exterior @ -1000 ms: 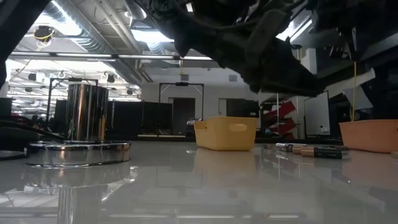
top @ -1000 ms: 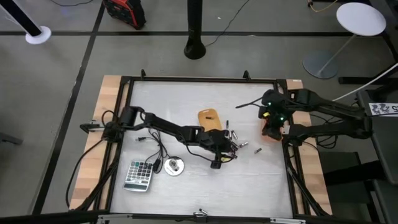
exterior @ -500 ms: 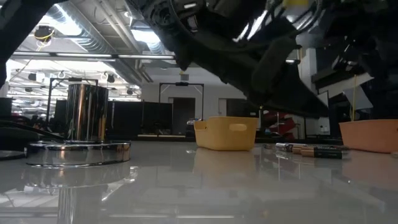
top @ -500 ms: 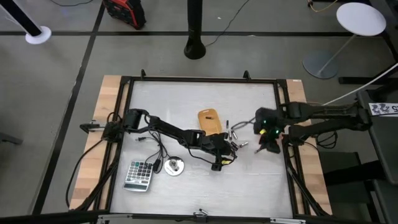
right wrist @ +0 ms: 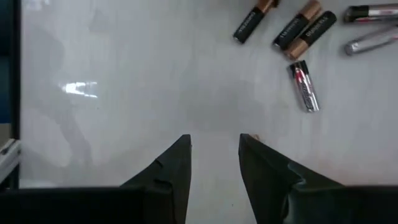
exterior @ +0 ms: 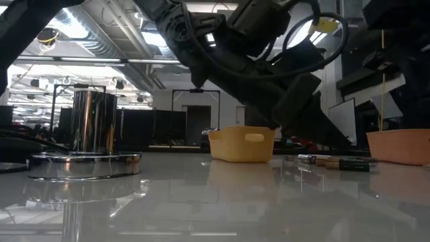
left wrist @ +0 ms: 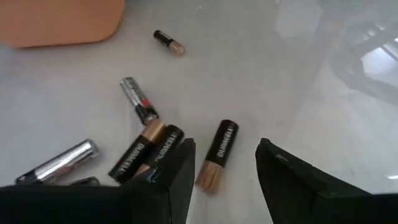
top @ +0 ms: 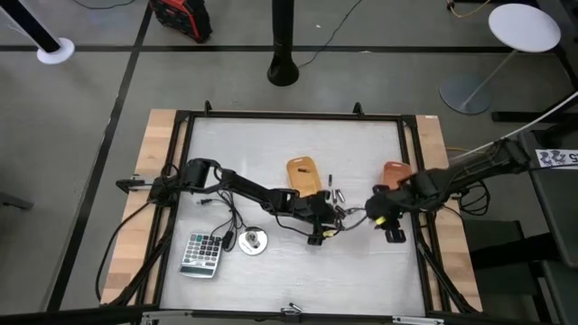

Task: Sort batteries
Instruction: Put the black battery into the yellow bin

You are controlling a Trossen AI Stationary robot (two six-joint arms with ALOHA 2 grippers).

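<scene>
Several batteries (top: 339, 204) lie loose on the white table between the yellow bin (top: 304, 173) and the orange bin (top: 395, 171). My left gripper (left wrist: 225, 144) is open and low over them. Its fingers stand on either side of a black-and-copper battery (left wrist: 217, 155) without plainly touching it. Two more black-and-copper cells (left wrist: 146, 149), a silver one with a red mark (left wrist: 138, 99) and a small lone cell (left wrist: 165, 42) lie beyond. My right gripper (right wrist: 214, 137) is open over bare table just right of the cluster (right wrist: 298, 37), and shows in the high view (top: 372, 217).
A calculator (top: 202, 253) and a round silvery disc with a cable (top: 251, 241) lie near the table's near-left part. The black frame (top: 420, 244) rims the table. The two arms meet closely at the battery cluster. The low view shows both bins (exterior: 242, 144) (exterior: 400, 146).
My right gripper has come away from above the orange bin at the table's right side, moving toward the near edge and left, down to the battery cluster. The orange bin now shows uncovered.
</scene>
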